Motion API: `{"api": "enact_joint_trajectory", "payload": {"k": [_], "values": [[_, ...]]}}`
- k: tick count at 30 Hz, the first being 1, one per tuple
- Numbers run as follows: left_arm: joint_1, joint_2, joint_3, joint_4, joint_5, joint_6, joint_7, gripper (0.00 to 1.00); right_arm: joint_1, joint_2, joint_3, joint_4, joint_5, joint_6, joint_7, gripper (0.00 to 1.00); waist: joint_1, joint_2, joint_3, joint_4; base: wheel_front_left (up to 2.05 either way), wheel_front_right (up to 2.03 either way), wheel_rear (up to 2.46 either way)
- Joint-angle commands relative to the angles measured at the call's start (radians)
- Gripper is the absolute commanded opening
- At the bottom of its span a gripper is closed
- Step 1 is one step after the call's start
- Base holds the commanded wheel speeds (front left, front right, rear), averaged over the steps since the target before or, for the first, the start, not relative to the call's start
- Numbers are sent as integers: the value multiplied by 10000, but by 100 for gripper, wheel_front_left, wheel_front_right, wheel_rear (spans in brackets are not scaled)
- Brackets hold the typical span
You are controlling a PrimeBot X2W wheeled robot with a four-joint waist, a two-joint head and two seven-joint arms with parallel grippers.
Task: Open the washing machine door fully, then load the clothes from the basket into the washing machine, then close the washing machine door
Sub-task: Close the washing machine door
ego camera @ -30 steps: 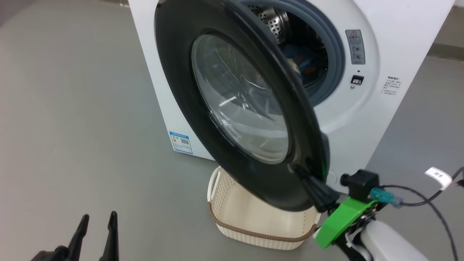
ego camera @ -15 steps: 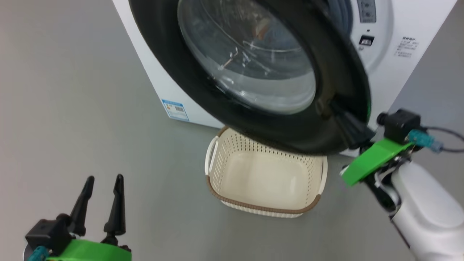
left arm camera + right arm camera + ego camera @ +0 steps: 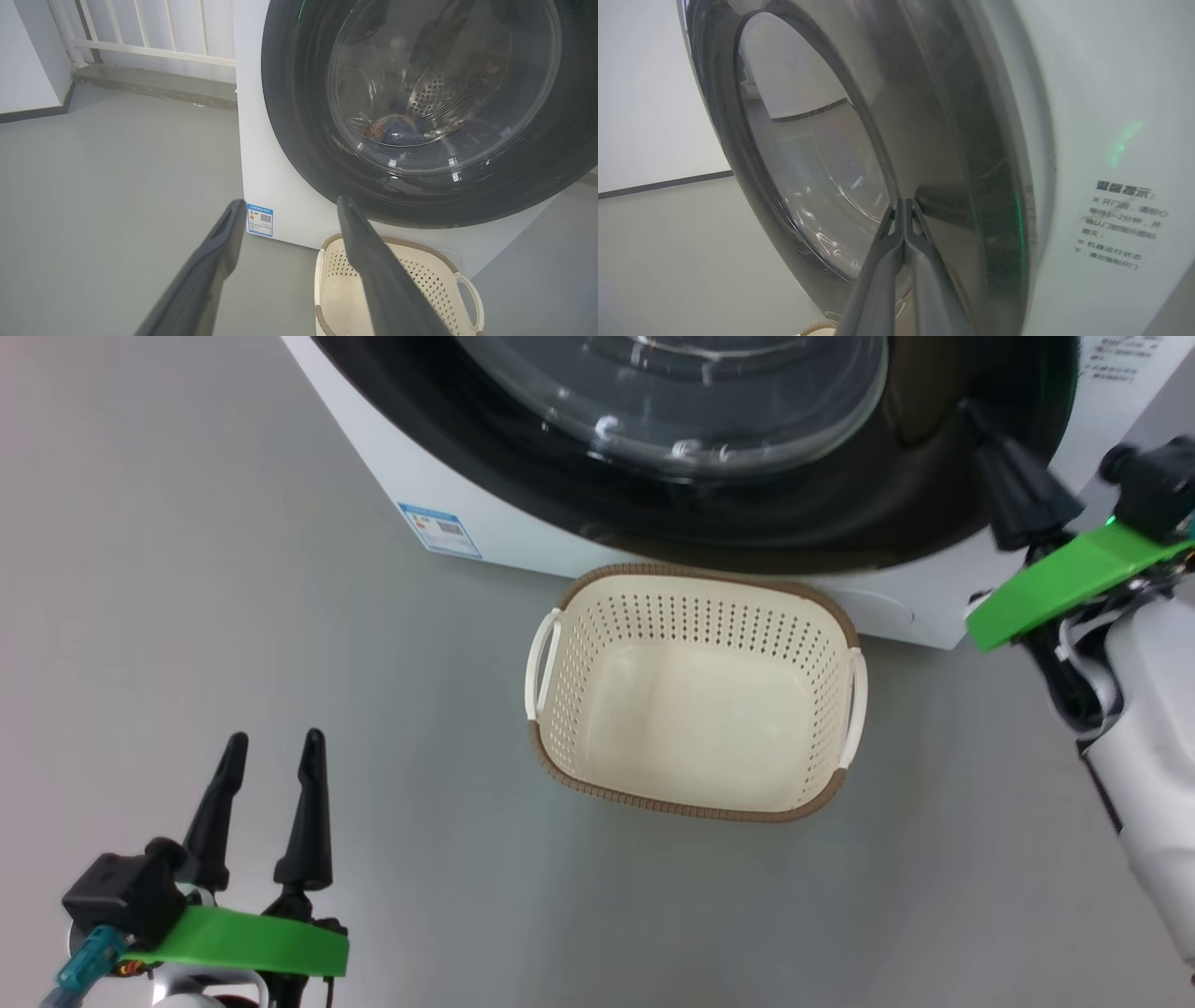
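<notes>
The washing machine door (image 3: 794, 523), glossy black around a clear glass bowl, lies close against the white washing machine (image 3: 485, 537). My right gripper (image 3: 976, 415) is shut, its tips pressed on the door's black ring near the right edge. The right wrist view has the same shut gripper (image 3: 903, 203) touching the door (image 3: 952, 140). Blue clothes (image 3: 397, 130) show through the glass, inside the drum. The cream basket (image 3: 695, 709) stands on the floor below the door with nothing in it. My left gripper (image 3: 273, 747) hangs open over the floor, well left of the basket.
A blue label (image 3: 259, 219) marks the machine's lower left corner. White railing (image 3: 140, 37) and a low ledge (image 3: 154, 88) run behind the machine. Grey floor (image 3: 233, 569) spreads left of the machine and in front of the basket. Printed text (image 3: 1120, 224) sits on the machine front.
The door has swung from half open to close against the machine, with my shut right gripper on its rim throughout. The head camera has tilted down, uncovering the whole basket.
</notes>
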State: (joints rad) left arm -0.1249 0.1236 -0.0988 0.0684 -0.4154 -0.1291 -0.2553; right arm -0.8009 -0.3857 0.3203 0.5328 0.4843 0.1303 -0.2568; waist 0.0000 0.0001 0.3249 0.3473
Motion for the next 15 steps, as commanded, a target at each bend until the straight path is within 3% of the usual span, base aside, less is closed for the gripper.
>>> {"api": "enact_joint_trajectory", "payload": {"k": [1, 15], "values": [[-326, 188, 331, -282, -91, -15, -65, 100, -306, -112, -133, -18, -151, 4, -49, 0, 0, -1, 329, 52, 0, 0, 0], [-473, 173, 325, -150, -45, -15, -65, 100, -980, 608, -1567, 745, -1496, 4, -49, 0, 0, -1, 252, 48, 0, 0, 0]]}}
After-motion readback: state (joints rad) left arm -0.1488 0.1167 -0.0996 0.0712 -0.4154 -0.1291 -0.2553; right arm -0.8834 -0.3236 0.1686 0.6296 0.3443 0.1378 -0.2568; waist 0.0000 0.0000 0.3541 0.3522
